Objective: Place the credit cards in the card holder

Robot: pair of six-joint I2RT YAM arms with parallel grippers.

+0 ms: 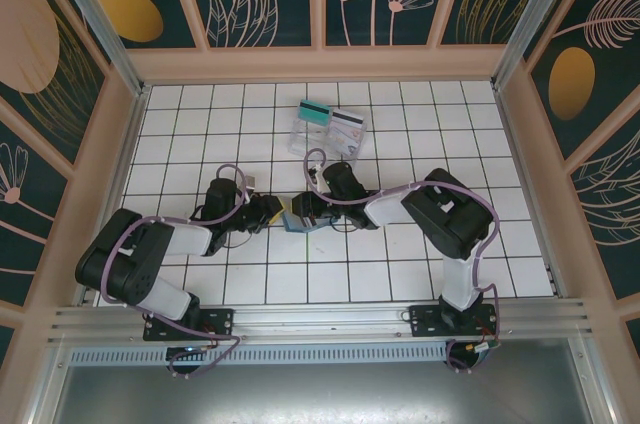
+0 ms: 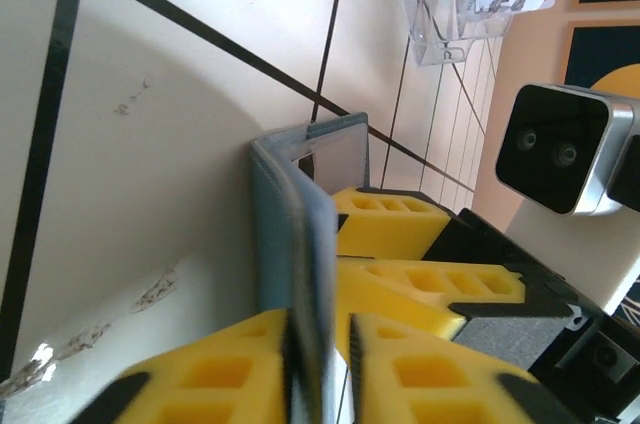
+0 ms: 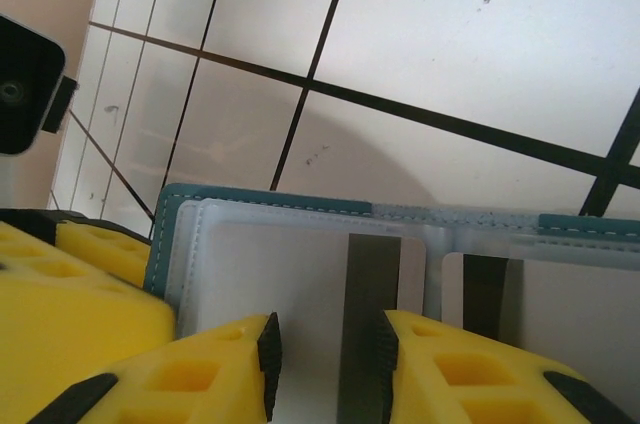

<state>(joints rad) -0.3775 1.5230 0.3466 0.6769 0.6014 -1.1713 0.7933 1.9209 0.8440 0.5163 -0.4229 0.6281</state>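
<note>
The card holder (image 1: 297,222) is in the middle of the bench (image 1: 200,114), between the two pincers. It is half open, bent like a corner.

The left pincer (image 2: 315,329) reaches it from 9 o'clock. It is closing on one flap of the card holder. Its yellow fingers (image 2: 200,379) stand on both sides of the thin flap.

The right pincer (image 3: 326,339) is at 3 o'clock of the holder. Its jaws are apart and hold nothing. The blue-grey inside of the other flap shows in the gap, just past the tips. I cannot tell if the tips touch it.

The credit cards are well apart from the holder, at 12 o'clock. They lie in a clear tray (image 1: 325,146). The green card (image 1: 313,110) is on the left and the white card (image 1: 347,124) is on the right.
</note>
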